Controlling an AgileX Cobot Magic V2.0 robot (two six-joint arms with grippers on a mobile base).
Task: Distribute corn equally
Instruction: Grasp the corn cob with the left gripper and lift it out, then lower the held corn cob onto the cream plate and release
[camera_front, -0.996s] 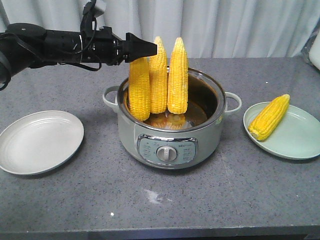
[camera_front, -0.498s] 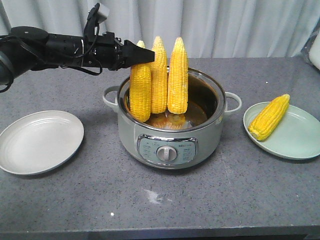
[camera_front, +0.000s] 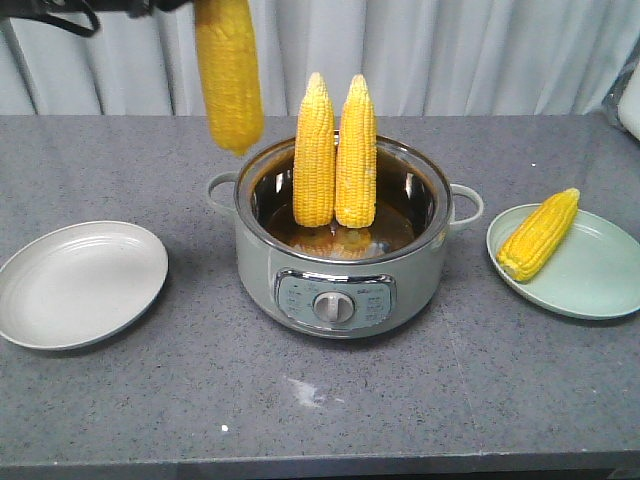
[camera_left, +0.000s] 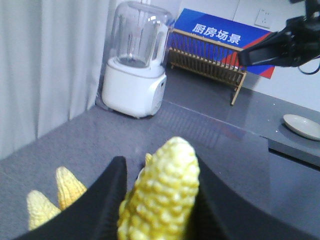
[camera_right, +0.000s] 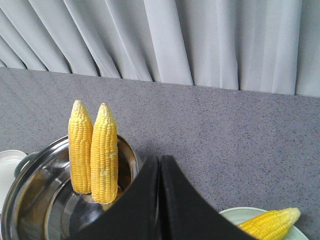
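A grey speckled countertop is backed by a pale pleated curtain. At its middle stands a round electric pot with no lid on. It is flanked by an empty pale plate on the left and a green plate on the right. Two cobs are propped upright and touching inside the pot, and another cob lies across the green plate. The held cob hangs vertically, up and to the left of the pot's rim, and appears free of the pot. It is clamped near its tapered tip by the left gripper, with a black finger pressed on each side (the grip itself is cut off at the top of the front view). The right gripper is seen with its jaws pressed together on nothing, looking down on the pot's right rim and the green plate.

The step in hand is judged to be the carry to the empty left plate. The cob should be moved leftward at height until it is over the plate's middle. It should then be lowered and tilted so that the thick end is set down first and the length is laid within the rim. Release is best made low, since a round cob dropped from height may roll off. Because the hold is on the narrow end, swinging should be kept gentle.
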